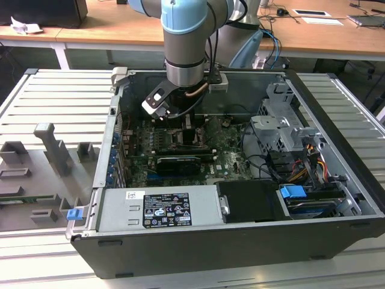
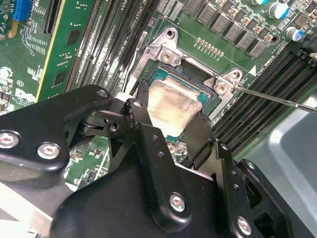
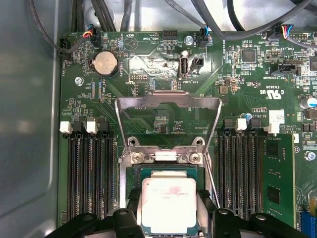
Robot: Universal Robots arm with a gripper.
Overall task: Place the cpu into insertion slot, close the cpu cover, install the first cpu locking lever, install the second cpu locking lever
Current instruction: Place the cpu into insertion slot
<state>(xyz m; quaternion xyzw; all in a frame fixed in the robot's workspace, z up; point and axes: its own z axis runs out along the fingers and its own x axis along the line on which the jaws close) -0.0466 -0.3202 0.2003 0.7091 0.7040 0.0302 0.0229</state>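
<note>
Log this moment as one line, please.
gripper: open around chip | chip: down at socket | cover: open, tilted up

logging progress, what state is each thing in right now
cpu: lying flat in the insertion slot
insertion slot: filled by the cpu
cpu cover: open, swung up
locking lever: unlatched, sticking out sideways
gripper: open at the cpu's two sides

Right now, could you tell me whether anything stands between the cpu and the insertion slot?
Nothing visible does. The cpu cover is swung up, clear of the insertion slot, and the cpu lies in the slot with the gripper open around it. Whether it is fully seated cannot be told.
</note>
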